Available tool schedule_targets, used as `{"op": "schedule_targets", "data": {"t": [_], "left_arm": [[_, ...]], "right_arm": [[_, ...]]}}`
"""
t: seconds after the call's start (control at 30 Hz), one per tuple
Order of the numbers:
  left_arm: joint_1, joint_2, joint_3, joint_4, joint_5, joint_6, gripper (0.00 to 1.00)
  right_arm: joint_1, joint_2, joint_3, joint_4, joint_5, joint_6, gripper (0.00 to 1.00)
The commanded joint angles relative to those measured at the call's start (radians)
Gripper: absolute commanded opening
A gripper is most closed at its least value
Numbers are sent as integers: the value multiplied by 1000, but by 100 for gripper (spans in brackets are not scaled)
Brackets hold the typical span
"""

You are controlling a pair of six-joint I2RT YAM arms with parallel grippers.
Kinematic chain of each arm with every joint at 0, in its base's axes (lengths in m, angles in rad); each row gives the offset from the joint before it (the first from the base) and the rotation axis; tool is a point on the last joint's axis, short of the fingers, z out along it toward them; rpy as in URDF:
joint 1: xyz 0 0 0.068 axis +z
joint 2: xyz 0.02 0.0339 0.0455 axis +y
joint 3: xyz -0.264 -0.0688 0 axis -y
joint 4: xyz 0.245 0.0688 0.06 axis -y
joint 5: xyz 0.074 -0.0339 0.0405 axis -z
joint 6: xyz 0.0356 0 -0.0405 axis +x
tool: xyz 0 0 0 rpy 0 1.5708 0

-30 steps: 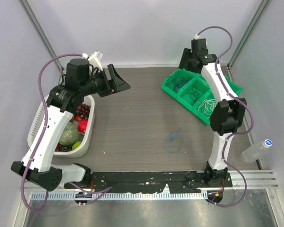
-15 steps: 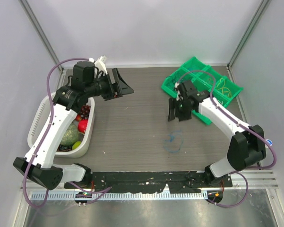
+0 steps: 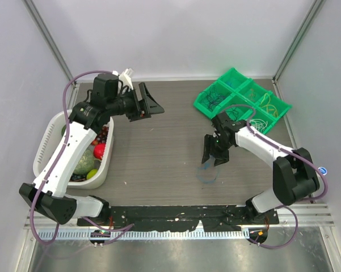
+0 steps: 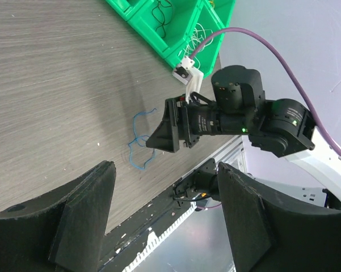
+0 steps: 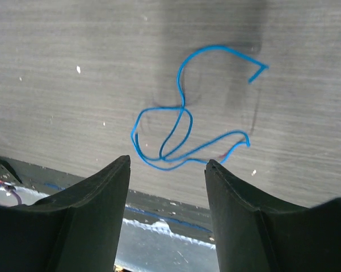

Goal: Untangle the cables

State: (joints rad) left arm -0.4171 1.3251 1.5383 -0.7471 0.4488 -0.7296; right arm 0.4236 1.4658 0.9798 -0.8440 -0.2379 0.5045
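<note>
A thin blue cable (image 3: pixel 209 171) lies in loose, crossing loops on the grey table (image 3: pixel 159 153), near its front edge. My right gripper (image 3: pixel 213 158) hangs open just above it and holds nothing. In the right wrist view the blue cable (image 5: pixel 181 122) sits just ahead of the right gripper (image 5: pixel 168 161). My left gripper (image 3: pixel 153 99) stands open and empty high over the back left of the table, pointing right. In the left wrist view the left gripper (image 4: pixel 165 167) frames the blue cable (image 4: pixel 140 141) far below. More cables, dark, yellow and white, lie in a green bin (image 3: pixel 241 105).
A white basket (image 3: pixel 45 148) of fruit stands at the left edge under the left arm. A plastic bottle (image 3: pixel 309 180) lies outside the table at the right. A black rail (image 3: pixel 176 215) runs along the near edge. Enclosure walls close in the sides and back.
The right arm swung from over the green bin forward and down to just above the blue cable. The left gripper drifted slightly right and toward the front.
</note>
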Motion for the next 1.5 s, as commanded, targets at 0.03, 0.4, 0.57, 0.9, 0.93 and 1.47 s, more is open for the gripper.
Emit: {"op": "schedule_targets", "data": {"t": [0.03,0.4,0.57,0.9,0.93,1.47], "left_arm": [[-2,-36,-7,31,-2,12,76],[-2,-66,-3,18,-38,33,76],[-3,-76,-7,18,-47,41,76],[0,-72,-1,-14,-73,110,76],[-2,-75,2,-17,-76,120,76],[0,-93,39,-103,-163,268,80]], "right_arm": [[-2,71,14,135,38,51,58],[-2,79,83,209,26,55,1],[-19,36,334,201,114,60,1],[-163,142,709,296,320,66,0],[-189,152,724,304,333,80,1],[-345,729,1084,652,695,-106,1]]}}
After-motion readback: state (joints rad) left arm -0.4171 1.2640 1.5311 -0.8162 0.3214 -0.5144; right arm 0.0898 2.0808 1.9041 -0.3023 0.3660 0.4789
